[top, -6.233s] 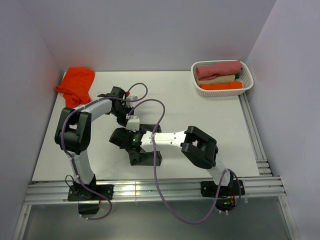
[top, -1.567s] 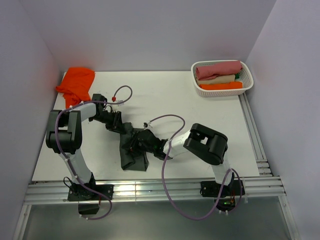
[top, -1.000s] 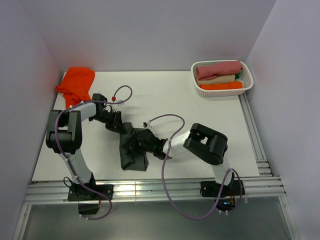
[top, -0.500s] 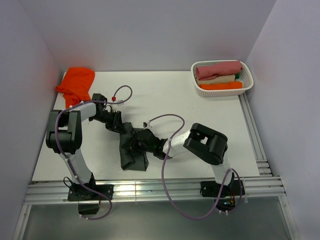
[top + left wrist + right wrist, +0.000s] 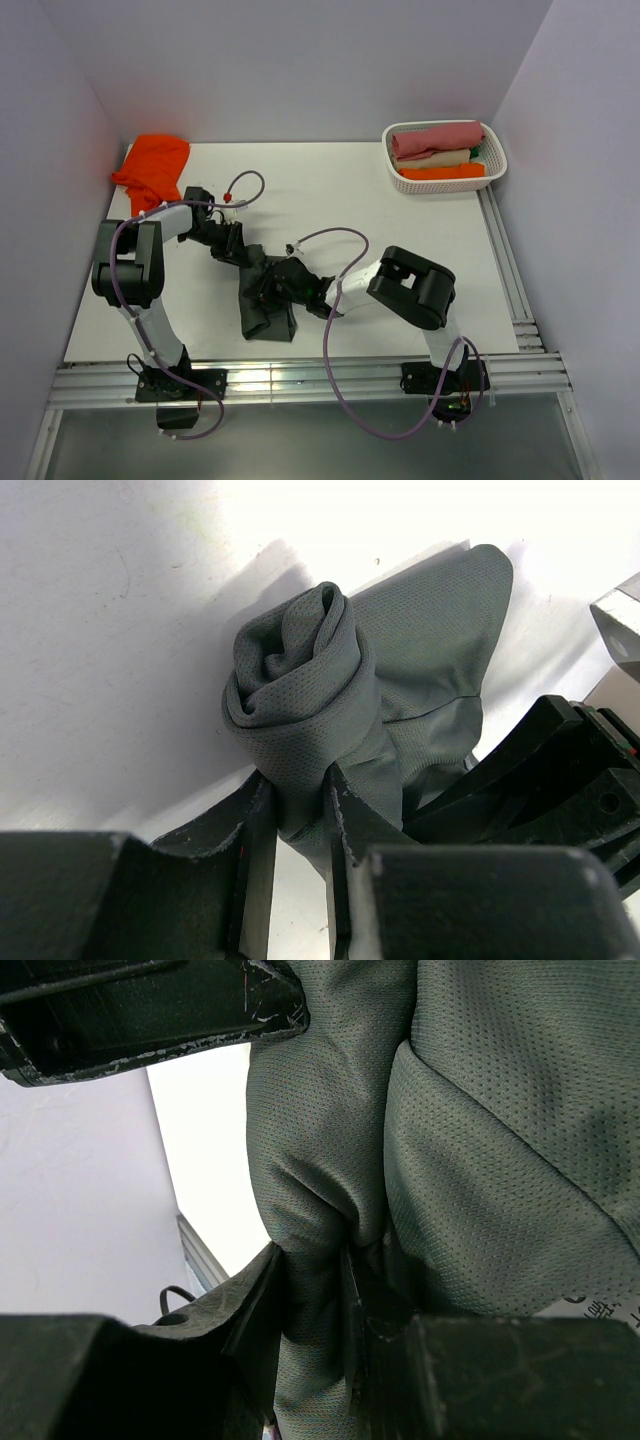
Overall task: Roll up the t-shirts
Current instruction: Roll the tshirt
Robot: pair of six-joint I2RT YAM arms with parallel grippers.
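The dark grey t-shirt [image 5: 262, 315] lies bunched on the white desk [image 5: 400, 240], a little left of centre and towards the near edge, as a crumpled strip running from far left to near. Both arms meet on it. The left pincer [image 5: 298, 815] is narrowed on a fold of the shirt. In the left wrist view the cloth is squeezed between its two black fingers [image 5: 255, 840], and just beyond them the end of the shirt is wound into a tight spiral roll with a flat flap of fabric spread on the desk beside it. The right pincer [image 5: 315, 1300] also holds the shirt: its wrist view shows a thick pleat of the grey, finely dotted cloth pinched between its fingers, and the left pincer's black body crosses the top corner of that view. From above, the two pincers sit close together over the far part of the shirt, the left one at its far-left tip and the right one just beside it, nearer the middle. The orange t-shirt [image 5: 153, 170] lies in a loose heap in the far left corner of the desk, right beside the left arm. In the far right corner stands a white basket [image 5: 445, 186] holding rolled cloths — a pink roll [image 5: 437, 138] at the far side, a cream roll [image 5: 435, 157] in the middle and an orange roll [image 5: 443, 172] at the near side.
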